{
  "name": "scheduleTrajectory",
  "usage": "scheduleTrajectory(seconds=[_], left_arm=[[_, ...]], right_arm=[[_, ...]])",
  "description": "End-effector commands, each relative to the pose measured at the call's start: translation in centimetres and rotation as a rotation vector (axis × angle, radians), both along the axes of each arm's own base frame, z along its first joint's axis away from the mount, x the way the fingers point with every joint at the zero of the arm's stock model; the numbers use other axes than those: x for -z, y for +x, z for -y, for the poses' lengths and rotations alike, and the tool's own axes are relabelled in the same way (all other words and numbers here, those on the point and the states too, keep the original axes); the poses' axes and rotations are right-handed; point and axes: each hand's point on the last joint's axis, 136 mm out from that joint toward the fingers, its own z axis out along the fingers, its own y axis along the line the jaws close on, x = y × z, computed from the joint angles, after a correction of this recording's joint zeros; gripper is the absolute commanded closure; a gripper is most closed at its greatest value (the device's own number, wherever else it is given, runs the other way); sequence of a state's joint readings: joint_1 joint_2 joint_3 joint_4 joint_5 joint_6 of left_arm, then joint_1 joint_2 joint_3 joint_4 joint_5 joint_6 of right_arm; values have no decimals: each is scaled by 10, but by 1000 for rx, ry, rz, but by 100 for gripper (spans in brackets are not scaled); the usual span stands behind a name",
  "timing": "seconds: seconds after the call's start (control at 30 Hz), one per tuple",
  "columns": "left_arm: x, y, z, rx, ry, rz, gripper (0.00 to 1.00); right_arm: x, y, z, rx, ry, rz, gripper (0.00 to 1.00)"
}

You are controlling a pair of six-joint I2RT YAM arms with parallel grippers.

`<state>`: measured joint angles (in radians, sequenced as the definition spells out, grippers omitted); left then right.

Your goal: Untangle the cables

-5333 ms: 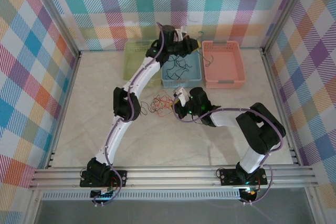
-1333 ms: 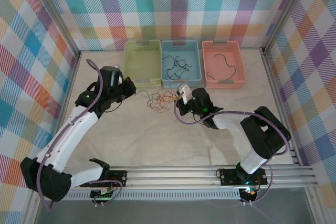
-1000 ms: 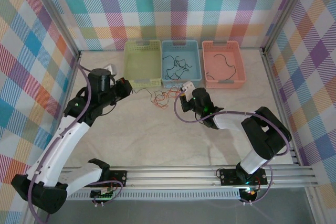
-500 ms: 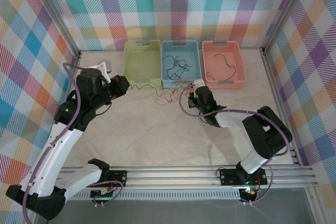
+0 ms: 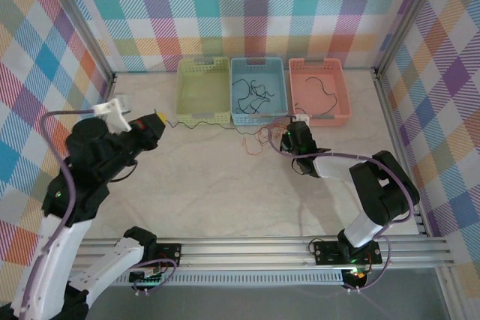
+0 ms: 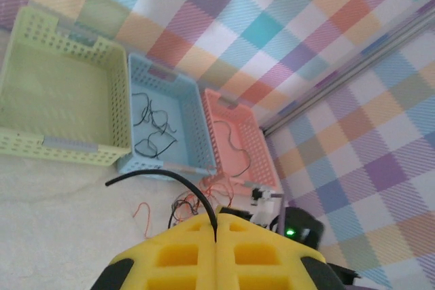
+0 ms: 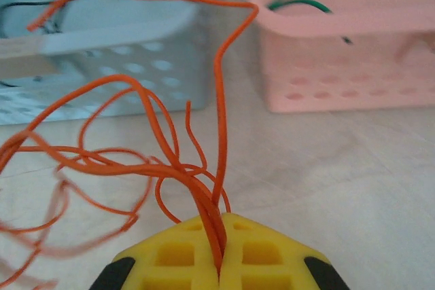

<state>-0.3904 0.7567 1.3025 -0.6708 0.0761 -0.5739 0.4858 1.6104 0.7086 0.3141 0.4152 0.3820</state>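
The cables are thin wires, orange and black. My left gripper (image 5: 158,120) is raised at the left, shut on one black cable (image 5: 175,125) that trails right toward the bins. In the left wrist view that black cable (image 6: 166,176) curves out from between the shut yellow fingers (image 6: 173,252). My right gripper (image 5: 288,135), low in front of the blue and pink bins, is shut on a bunch of orange cables (image 5: 259,140). The right wrist view shows several orange strands (image 7: 204,198) pinched between its yellow fingers (image 7: 265,252) and looping left over the table.
Three bins line the back: green (image 5: 203,119), blue (image 5: 259,119) with several loose black cables (image 5: 251,92), pink (image 5: 321,118) with one dark cable (image 5: 322,84). Checked walls enclose the table. A metal rail (image 5: 247,249) runs along the near edge.
My left arm has risen and drawn back to the left, pulling the black cable out of the bunch. My right gripper has moved right and toward the bins with the orange cables.
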Motion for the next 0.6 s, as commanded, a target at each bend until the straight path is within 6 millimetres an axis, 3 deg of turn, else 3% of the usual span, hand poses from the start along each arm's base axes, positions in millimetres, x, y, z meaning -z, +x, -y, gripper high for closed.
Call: scheduleTrajectory(seconds=[0.0,0.3,0.57], left_arm=[[-13,-16,-8,-2,27,30,100],[-30,-31,-19,-21,44,71,100],[-52,-32,-49,-158,165,118,100]], right_arm=[[-5,3,17,116,32,-16,100],[-2,1,29,179,40,-30,100],[0,2,31,192,35,-38,100]])
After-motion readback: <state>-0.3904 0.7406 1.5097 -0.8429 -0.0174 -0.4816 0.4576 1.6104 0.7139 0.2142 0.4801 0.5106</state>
